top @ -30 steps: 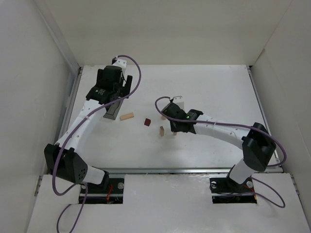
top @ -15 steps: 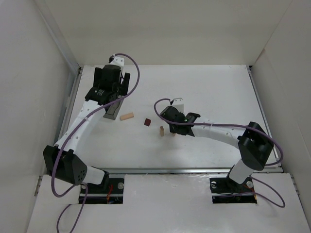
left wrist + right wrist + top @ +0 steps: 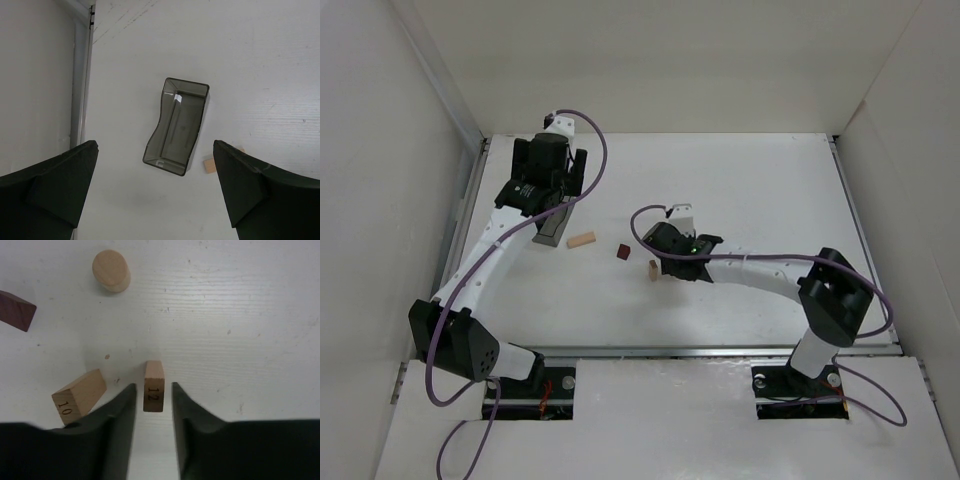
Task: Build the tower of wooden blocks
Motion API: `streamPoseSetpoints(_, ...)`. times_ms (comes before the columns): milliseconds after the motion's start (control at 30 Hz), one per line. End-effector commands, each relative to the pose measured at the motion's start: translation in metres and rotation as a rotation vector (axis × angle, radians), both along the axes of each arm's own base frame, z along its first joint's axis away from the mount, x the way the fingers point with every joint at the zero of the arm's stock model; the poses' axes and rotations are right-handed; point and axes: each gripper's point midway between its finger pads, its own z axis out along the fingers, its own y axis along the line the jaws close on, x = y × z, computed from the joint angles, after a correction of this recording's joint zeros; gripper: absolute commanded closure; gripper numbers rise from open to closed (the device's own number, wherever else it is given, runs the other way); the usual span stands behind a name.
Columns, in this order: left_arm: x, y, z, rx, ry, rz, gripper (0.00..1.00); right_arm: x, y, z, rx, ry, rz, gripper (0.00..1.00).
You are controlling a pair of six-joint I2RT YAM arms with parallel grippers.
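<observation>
Tower not assembled. Its five pieces sit apart on the matte white table (image 3: pixel 750 200), mid-table, between the two arms.

Short pale wood block stamped "12" (image 3: pixel 154 371): between the fingers of the right gripper (image 3: pixel 153 385). Lit pale face uppermost, shaded stamped face toward the wrist camera, and that face is taller than wide. Reads as standing on end. Square edges, fine straight grain. The gripper's jaws stand slightly apart, a thin strip of table showing on each side of the block; no contact seen.

Short pale wood block stamped "10" (image 3: pixel 79 396): just beside the same gripper, on the picture's left, apart from "12". Long axis diagonal in the wrist view, stamped end nearest the camera. Standing or lying: cannot tell.

Dark red-brown wood cube (image 3: pixel 623 251): left of that pair, turned edge-on to the wrist camera, smooth faces.

Pale flat wood plank (image 3: pixel 582 239): lies flat, long axis roughly left-right across the table, right end slightly farther back. Left end just beside the tray, not touching.

Pale round wood piece (image 3: pixel 111 271): oval top face, beyond "12" in the wrist view.

Grey rectangular plastic tray (image 3: pixel 177 125): smoky, rounded corners, beneath the left gripper (image 3: pixel 154 143), whose jaws are spread wide, holding nothing.
</observation>
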Motion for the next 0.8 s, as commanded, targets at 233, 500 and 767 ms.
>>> streamPoseSetpoints(233, -0.002, 0.005, 0.024, -0.025, -0.079, 0.018, 0.0, -0.007, -0.001, 0.023, 0.052, -0.038, -0.013, 0.36)
streamPoseSetpoints(500, -0.003, 0.004, 0.022, -0.027, -0.069, 0.011, 0.0, -0.014, -0.007, 0.104, 0.147, -0.191, 0.009, 0.37)
streamPoseSetpoints(767, -0.001, 0.001, 0.018, -0.029, -0.059, 0.001, 0.0, -0.019, 0.056, 0.079, 0.028, -0.03, 0.346, 0.49)
